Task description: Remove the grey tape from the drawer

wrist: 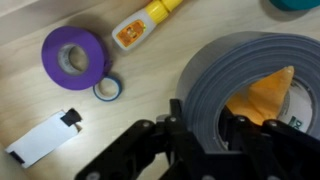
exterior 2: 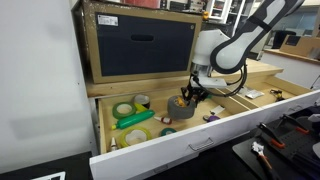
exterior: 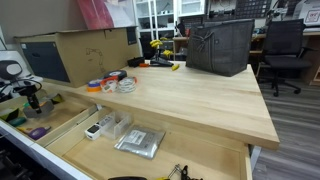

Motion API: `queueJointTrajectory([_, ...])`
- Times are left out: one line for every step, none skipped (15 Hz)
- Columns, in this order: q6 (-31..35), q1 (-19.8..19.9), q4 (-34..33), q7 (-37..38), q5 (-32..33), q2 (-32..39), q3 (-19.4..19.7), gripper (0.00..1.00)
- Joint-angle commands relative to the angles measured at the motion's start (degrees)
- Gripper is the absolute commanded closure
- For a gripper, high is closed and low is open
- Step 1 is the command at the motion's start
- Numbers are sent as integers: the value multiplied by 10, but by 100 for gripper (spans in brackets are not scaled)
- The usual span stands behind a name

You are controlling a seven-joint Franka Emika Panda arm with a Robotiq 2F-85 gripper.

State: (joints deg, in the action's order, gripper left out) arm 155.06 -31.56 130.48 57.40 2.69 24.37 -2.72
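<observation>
Left end of the drawer [exterior 2: 200, 141]: a pale tape roll [exterior 2: 124, 108] and a green item [exterior 2: 135, 121] are seen there in an exterior view.
White tag [wrist: 40, 141]: it is seen flat on the wood at the near left of the wrist view.
Purple roll [wrist: 74, 54]: it is laid flat, farther off than the tag, with a small blue ring [wrist: 107, 89] just beside it on the right.
Glue tube [wrist: 146, 22]: it is seen tilted at the far edge, right of the purple roll.
Gripper [wrist: 205, 122]: it is lowered into the drawer. One finger is placed outside the roll's wall and one inside the core hole, and both appear pressed against the wall, so the roll looks clamped.
Grey tape [wrist: 215, 65]: it is found inside the drawer, right of the purple roll. Its left wall is held between the jaws and the rest is spread to the right of the gripper.
Core hole: a yellow-orange patch [wrist: 266, 95] is seen within it.
</observation>
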Motion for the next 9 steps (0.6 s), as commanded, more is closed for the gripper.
queueJointTrajectory([17, 5, 72, 21, 51, -98, 22, 88])
queueJointTrajectory([16, 13, 81, 21, 62, -112, 23, 88])
queueJointTrajectory([13, 24, 89, 19, 70, -123, 21, 88])
queueJointTrajectory([9, 38, 97, 12, 70, -136, 15, 88])
queueJointTrajectory([9, 52, 105, 5, 66, -144, 9, 88])
queueJointTrajectory([9, 63, 114, 4, 65, -153, 7, 88])
queueJointTrajectory([8, 74, 120, 3, 64, -160, 4, 88])
queueJointTrajectory([8, 86, 127, -2, 59, -166, 1, 88])
queueJointTrajectory([6, 98, 133, -8, 52, -172, -4, 88])
